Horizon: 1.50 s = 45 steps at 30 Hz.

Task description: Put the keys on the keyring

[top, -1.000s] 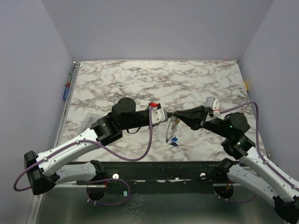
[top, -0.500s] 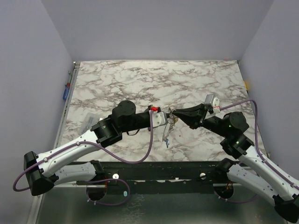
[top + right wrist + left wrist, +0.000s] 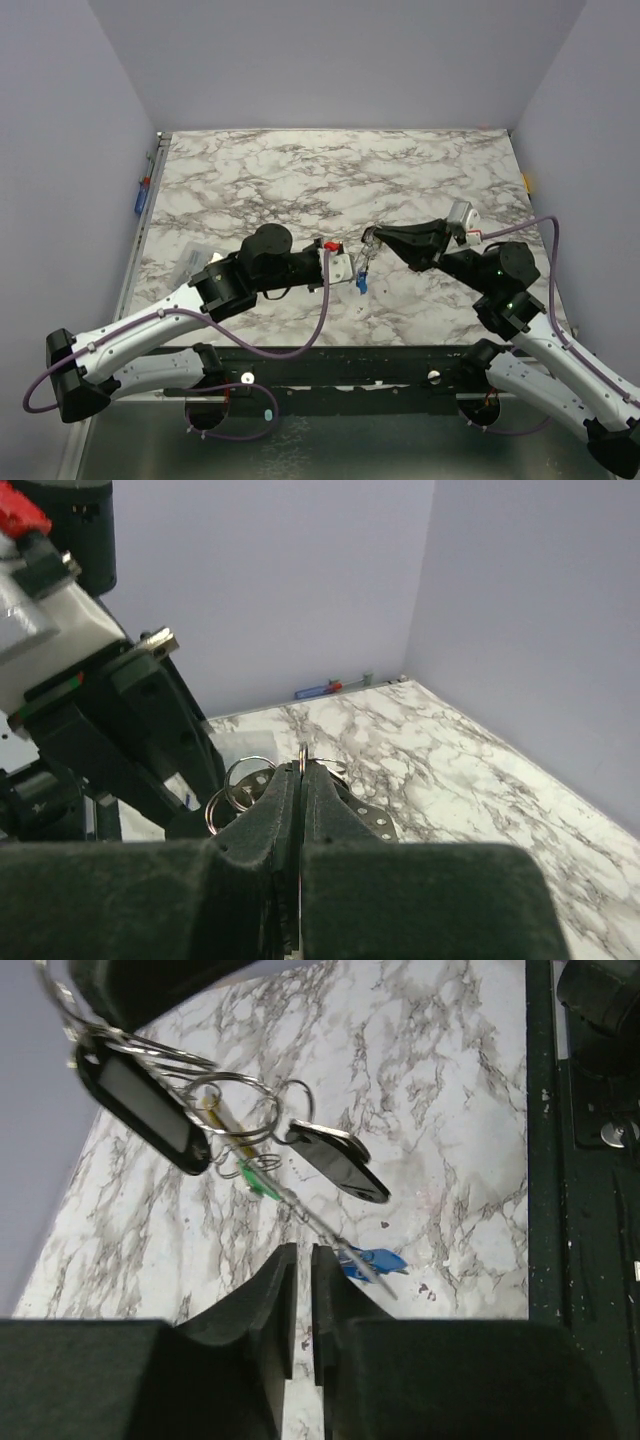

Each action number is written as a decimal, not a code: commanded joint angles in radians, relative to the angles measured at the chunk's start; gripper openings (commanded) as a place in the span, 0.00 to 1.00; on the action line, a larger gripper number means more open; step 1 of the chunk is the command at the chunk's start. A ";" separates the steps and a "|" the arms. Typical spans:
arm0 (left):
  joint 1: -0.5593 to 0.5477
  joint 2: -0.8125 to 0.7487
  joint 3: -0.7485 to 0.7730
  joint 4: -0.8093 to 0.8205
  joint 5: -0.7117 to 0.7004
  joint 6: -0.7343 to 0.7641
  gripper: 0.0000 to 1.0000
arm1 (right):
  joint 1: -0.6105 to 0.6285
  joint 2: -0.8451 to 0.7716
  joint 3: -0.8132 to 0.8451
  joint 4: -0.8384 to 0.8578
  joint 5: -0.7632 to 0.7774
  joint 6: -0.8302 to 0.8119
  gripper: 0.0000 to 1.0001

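Note:
My right gripper (image 3: pixel 372 237) is shut on a thin wire ring, the keyring (image 3: pixel 302 752), whose edge sticks up between its fingertips (image 3: pixel 285 780). A bunch hangs from it above the table: silvery rings (image 3: pixel 235 1100), two black tags (image 3: pixel 335 1163), and thin keys with green (image 3: pixel 260 1180) and blue tags (image 3: pixel 372 1260). The blue tag also shows in the top view (image 3: pixel 360 286). My left gripper (image 3: pixel 349 270) sits just left of and below the bunch. Its jaws (image 3: pixel 303 1255) stand nearly together with nothing between them; a thin key passes close by the right fingertip.
A blue and red tool (image 3: pixel 142 195) lies at the table's left edge. A clear plastic bag (image 3: pixel 190 262) lies beside the left arm. A small yellow thing (image 3: pixel 528 181) sits at the right edge. The black frame (image 3: pixel 580 1160) runs along the near edge.
My left gripper has drawn back, down and left, away from the bunch. My right gripper has shifted a little back and up, and the hanging blue tag has risen with it.

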 commanded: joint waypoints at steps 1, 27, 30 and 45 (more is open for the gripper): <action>-0.004 -0.082 0.011 -0.057 -0.078 0.027 0.23 | 0.002 -0.017 0.026 -0.031 -0.113 -0.115 0.01; -0.005 -0.091 0.167 -0.199 0.223 -0.010 0.43 | 0.002 0.038 0.160 -0.432 -0.509 -0.373 0.01; -0.004 -0.079 0.152 -0.143 0.244 -0.030 0.43 | 0.002 0.033 0.163 -0.433 -0.504 -0.371 0.01; -0.004 -0.037 0.104 -0.014 0.257 -0.084 0.35 | 0.003 0.012 0.164 -0.399 -0.481 -0.362 0.01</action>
